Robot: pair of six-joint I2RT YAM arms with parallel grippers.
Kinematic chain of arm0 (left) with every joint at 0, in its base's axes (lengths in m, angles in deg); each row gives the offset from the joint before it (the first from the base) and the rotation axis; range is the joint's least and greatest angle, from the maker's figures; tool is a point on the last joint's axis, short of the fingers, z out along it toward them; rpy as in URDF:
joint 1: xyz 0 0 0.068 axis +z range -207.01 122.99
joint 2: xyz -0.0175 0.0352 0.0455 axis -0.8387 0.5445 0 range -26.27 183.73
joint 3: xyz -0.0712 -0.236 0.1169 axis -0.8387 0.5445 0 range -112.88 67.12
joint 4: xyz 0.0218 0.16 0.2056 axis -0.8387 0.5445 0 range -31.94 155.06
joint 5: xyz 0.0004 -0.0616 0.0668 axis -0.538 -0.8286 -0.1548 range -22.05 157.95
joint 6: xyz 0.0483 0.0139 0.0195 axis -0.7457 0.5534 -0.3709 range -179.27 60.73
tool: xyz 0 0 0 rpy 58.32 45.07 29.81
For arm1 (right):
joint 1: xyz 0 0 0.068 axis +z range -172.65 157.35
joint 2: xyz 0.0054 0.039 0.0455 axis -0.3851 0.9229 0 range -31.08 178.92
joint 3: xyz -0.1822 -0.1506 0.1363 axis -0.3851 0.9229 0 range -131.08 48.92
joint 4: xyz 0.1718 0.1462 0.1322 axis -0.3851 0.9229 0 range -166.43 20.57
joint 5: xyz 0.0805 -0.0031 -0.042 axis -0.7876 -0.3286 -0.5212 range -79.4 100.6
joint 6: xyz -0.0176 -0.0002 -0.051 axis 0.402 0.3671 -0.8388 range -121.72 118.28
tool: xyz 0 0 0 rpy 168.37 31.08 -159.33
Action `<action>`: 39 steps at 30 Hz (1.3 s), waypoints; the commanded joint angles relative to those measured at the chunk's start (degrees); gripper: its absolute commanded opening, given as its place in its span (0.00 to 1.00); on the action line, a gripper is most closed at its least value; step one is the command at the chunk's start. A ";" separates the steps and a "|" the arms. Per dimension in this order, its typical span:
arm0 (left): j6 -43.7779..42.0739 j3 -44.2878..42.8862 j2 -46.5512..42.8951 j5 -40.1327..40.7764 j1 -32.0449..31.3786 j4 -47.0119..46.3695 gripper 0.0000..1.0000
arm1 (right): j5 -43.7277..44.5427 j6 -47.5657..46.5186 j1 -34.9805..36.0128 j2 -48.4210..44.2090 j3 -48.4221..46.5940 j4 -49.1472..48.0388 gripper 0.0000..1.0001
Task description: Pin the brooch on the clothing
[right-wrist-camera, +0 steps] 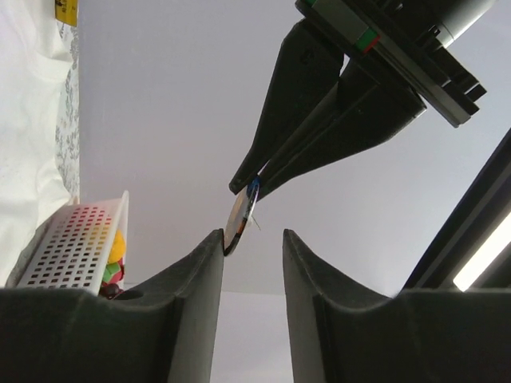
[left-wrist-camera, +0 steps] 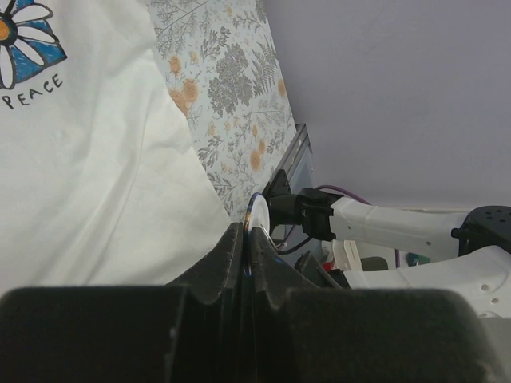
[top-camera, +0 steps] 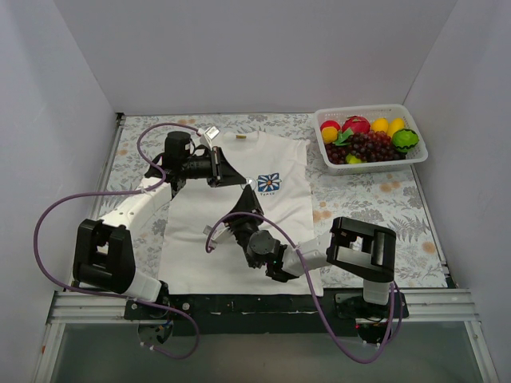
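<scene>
The white T-shirt lies flat on the table. It has a printed blue square with a white daisy on its chest, and the left wrist view shows "PEACE" under that print. My left gripper is shut on the brooch, a thin small badge seen edge-on with a blue rim and a wire pin. It holds the brooch above the shirt. My right gripper is open and points up from below. In its view the brooch hangs at the tip of its left finger, under the left gripper's fingers.
A white basket of toy fruit stands at the back right and also shows in the right wrist view. The floral tablecloth lies around the shirt. White walls enclose the table. The two grippers meet tip to tip over the middle of the shirt.
</scene>
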 commanded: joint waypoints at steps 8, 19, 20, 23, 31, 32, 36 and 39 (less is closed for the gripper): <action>-2.50 -2.91 -2.36 4.80 0.21 1.30 0.00 | 3.82 10.53 -0.02 -7.23 0.43 -19.20 0.57; -4.26 -3.09 -2.18 7.26 0.30 3.67 0.00 | 1.80 37.58 -0.02 -16.27 -0.44 15.39 0.72; -4.43 -3.18 -2.18 7.52 0.21 4.19 0.00 | 0.32 40.49 -0.02 -17.24 -0.88 22.49 0.73; -4.70 -3.27 -2.27 7.87 0.39 4.55 0.00 | -4.59 54.02 -0.11 -21.54 -3.87 40.22 0.76; -5.23 -3.44 -2.62 7.79 0.39 4.73 0.00 | -23.23 78.90 -4.49 -29.81 -14.42 67.29 0.84; -5.40 -3.35 -2.71 7.52 0.39 4.64 0.00 | -28.47 81.88 -6.59 -30.69 -15.12 68.43 0.86; -6.72 -3.44 -3.24 5.41 0.39 4.64 0.00 | -41.77 89.54 -13.54 -37.00 -14.78 70.99 0.95; -7.60 -3.27 -4.46 4.71 0.39 4.46 0.00 | -51.71 94.90 -19.78 -41.22 -13.64 70.73 0.98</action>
